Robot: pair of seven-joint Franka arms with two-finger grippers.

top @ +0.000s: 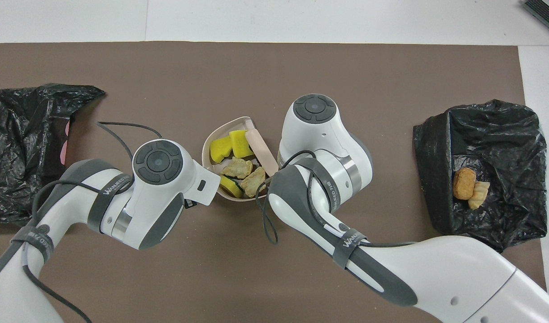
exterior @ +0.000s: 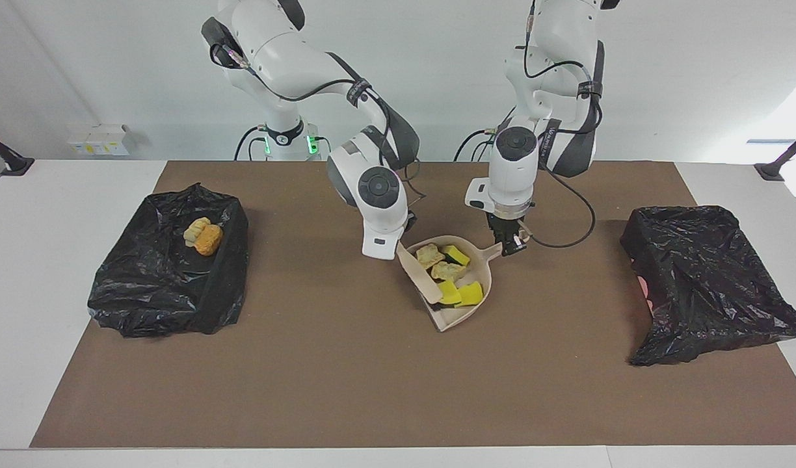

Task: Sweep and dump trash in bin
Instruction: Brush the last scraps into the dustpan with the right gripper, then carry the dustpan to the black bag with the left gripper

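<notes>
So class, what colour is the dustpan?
Beige; the dustpan shows best in the facing view.

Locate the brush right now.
The brush lies across the dustpan's open mouth at mid-table, against the sponge chunks, held by the right pincer.

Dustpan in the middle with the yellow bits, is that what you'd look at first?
Yes. The beige dustpan at mid-table is piled with yellow and tan sponge chunks, with the brush lying across its mouth. The left gripper holds its handle and the right gripper holds the brush. A black-lined bin at the right arm's end holds two orange and tan chunks; another bin sits at the left arm's end.
</notes>
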